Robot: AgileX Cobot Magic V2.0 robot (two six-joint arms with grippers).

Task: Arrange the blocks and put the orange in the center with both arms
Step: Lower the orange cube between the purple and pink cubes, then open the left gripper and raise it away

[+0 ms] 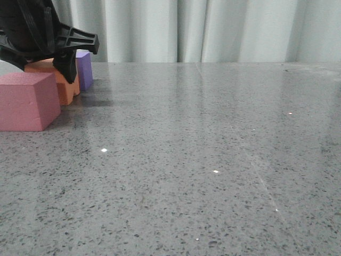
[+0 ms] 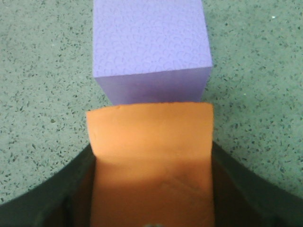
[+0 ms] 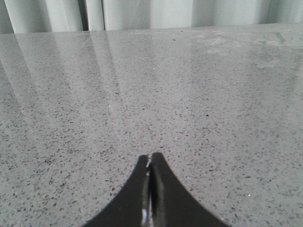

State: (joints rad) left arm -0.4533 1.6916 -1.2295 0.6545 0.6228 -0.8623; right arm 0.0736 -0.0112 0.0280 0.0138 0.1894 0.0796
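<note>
Left gripper [image 2: 151, 208] is down over the orange cube [image 2: 150, 156], jaws straddling its sides and apparently clamped on it, with the purple cube [image 2: 151, 47] butted against its far face, so any move should come straight and level without nudging that neighbour. The right gripper [image 3: 150, 189] sits pinched closed and empty over bare table [image 3: 189, 94]. Only the front view shows the pink cube [image 1: 26, 101] beside the orange one at far left, while the left wrist view alone shows the orange-purple contact.
</note>
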